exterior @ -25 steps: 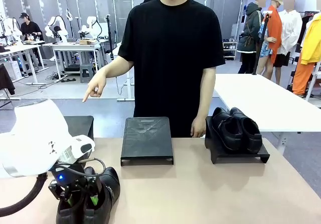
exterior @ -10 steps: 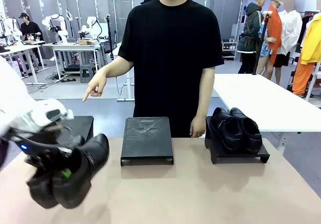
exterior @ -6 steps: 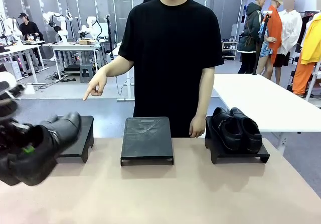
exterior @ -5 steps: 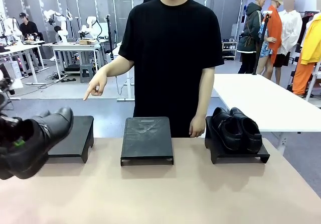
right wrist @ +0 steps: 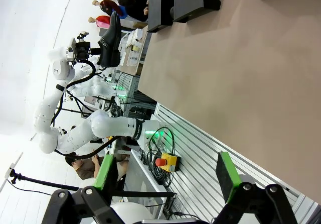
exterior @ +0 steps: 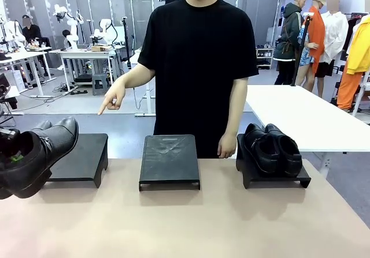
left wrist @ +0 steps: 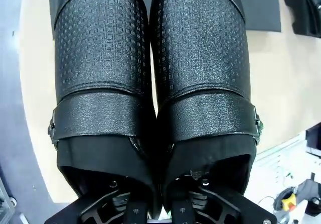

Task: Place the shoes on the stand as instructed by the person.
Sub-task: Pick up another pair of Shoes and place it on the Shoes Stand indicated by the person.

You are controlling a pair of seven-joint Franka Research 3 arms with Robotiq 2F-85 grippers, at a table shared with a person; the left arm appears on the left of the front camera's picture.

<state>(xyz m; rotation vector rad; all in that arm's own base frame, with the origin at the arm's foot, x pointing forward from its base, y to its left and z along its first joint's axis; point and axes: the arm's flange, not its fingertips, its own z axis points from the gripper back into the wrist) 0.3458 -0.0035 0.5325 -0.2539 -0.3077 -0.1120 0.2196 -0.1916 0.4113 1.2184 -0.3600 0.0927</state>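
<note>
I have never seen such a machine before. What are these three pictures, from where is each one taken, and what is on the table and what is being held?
This is a robot with two arms, working at a table across from a person.

The front picture looks across the table at the person. The other two come from cameras on the robot's wrists, looking along each gripper's fingers.

On the table stand three low black stands. The right stand carries a pair of black shoes. The middle stand and the left stand are bare. The person's hand points down toward the left side.

The left gripper is shut on a second pair of shoes, holding them in the air near the left stand. The right gripper is open and holds nothing.
</note>
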